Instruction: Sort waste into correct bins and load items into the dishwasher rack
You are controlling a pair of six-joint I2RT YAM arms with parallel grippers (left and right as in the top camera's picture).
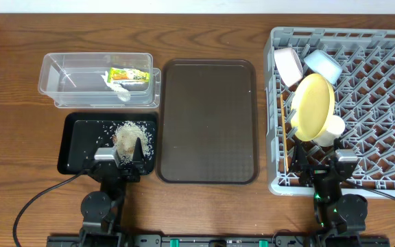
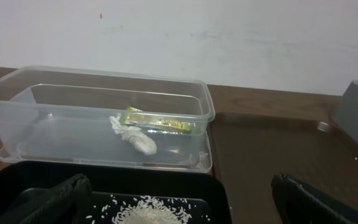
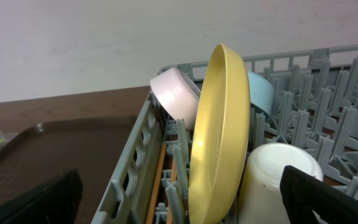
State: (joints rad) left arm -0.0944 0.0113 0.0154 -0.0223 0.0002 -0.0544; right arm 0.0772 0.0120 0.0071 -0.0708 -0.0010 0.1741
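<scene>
The clear tub (image 1: pixel 57 68) holds the yellow-green wrapper (image 1: pixel 130 74) and white tissue (image 1: pixel 118 86); both also show in the left wrist view, wrapper (image 2: pixel 160 122) and tissue (image 2: pixel 135 137). Rice (image 1: pixel 130 134) lies heaped in the black tray (image 1: pixel 74 147). My left gripper (image 1: pixel 123 156) is open and empty over that tray's front edge, above the rice (image 2: pixel 151 214). The grey rack (image 1: pixel 382 82) holds the white bowl (image 1: pixel 288 65), blue bowl (image 1: pixel 322 65), upright yellow plate (image 1: pixel 313 106), white cup (image 1: pixel 331 129) and chopsticks (image 1: pixel 284 123). My right gripper (image 1: pixel 323 163) is open and empty at the rack's front.
The dark brown serving tray (image 1: pixel 208 120) lies between the black tray and the rack, with nothing on it. In the right wrist view the rack's left wall (image 3: pixel 129 162) stands between my fingers, with the plate (image 3: pixel 219 137) close ahead.
</scene>
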